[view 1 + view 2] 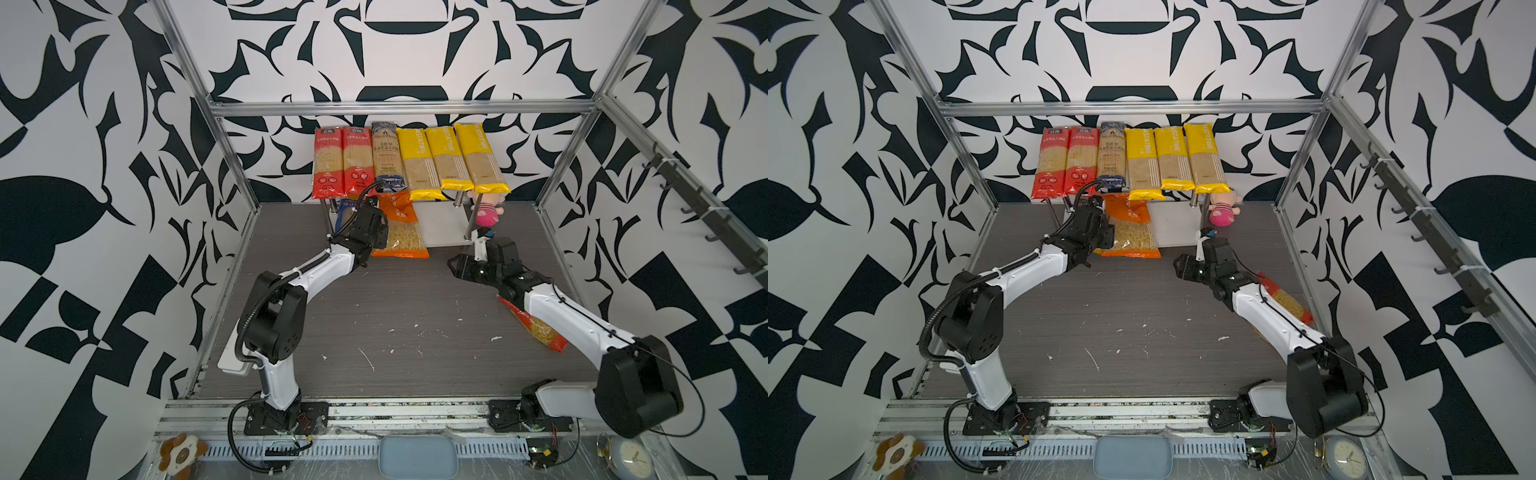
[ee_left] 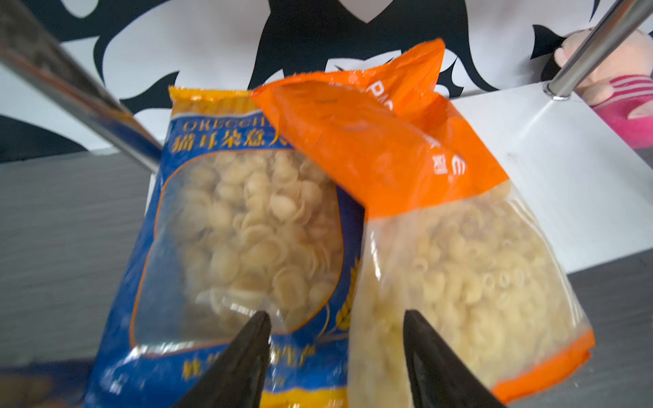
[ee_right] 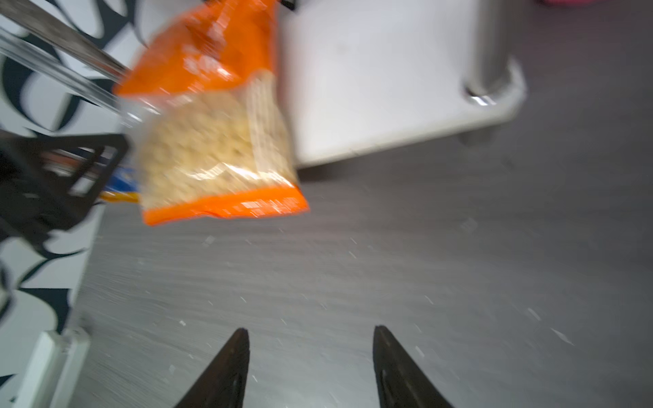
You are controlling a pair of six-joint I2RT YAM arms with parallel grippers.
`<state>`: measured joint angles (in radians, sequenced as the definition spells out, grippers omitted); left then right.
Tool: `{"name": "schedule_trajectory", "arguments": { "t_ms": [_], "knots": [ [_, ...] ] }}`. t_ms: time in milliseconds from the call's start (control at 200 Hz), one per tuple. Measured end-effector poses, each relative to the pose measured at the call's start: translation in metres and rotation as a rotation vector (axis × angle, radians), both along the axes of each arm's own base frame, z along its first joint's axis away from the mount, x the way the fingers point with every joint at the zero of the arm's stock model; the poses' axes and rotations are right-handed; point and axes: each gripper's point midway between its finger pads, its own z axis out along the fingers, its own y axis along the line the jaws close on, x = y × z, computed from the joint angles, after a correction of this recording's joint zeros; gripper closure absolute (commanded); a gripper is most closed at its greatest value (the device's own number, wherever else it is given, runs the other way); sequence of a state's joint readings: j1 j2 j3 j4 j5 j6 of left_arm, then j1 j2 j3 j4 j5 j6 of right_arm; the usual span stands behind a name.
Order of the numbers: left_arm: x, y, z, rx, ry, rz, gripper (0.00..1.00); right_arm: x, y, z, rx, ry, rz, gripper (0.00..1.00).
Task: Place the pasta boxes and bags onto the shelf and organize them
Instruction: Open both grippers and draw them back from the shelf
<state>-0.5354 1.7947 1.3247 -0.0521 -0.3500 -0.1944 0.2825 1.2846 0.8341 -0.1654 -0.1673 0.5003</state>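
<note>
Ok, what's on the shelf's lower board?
A blue orecchiette bag and an orange macaroni bag, the orange overlapping the blue's edge. In both top views the spaghetti packs cover their far ends, and the left arm most of the blue bag.

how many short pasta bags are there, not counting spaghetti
3. The blue bag and orange bag lie side by side on the shelf's lower board, orange overlapping blue; the red bag lies on the table, partly under the right arm. None seems hidden.

On shelf (image 1: 442,226) top board, six spaghetti packs (image 1: 386,158) side by side; on lower board, left end, shell bag (image 2: 243,229), macaroni bag (image 1: 401,232) overlapping its right edge; doll (image 1: 486,214) just right of shelf; third bag (image 1: 540,328) on table (image 1: 395,311), front right
</note>
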Motion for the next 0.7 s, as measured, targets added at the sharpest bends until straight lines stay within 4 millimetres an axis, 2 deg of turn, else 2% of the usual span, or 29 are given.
{"name": "schedule_trajectory", "arguments": {
  "t_ms": [220,410,560,700],
  "knots": [
    [-0.046,0.007,-0.005,-0.023,0.024,-0.018,0.35,-0.032,-0.094,-0.038,-0.203,0.209,-0.228,0.33],
    [-0.074,0.009,0.009,-0.071,0.004,-0.036,0.35,-0.067,-0.162,-0.045,-0.314,0.285,-0.453,0.27],
    [-0.094,0.004,0.021,-0.114,-0.015,-0.057,0.35,-0.082,-0.197,-0.046,-0.356,0.307,-0.592,0.25],
    [-0.12,-0.012,0.024,-0.151,-0.015,-0.098,0.35,-0.094,-0.211,-0.065,-0.343,0.361,-0.656,0.27]
  ]
}}
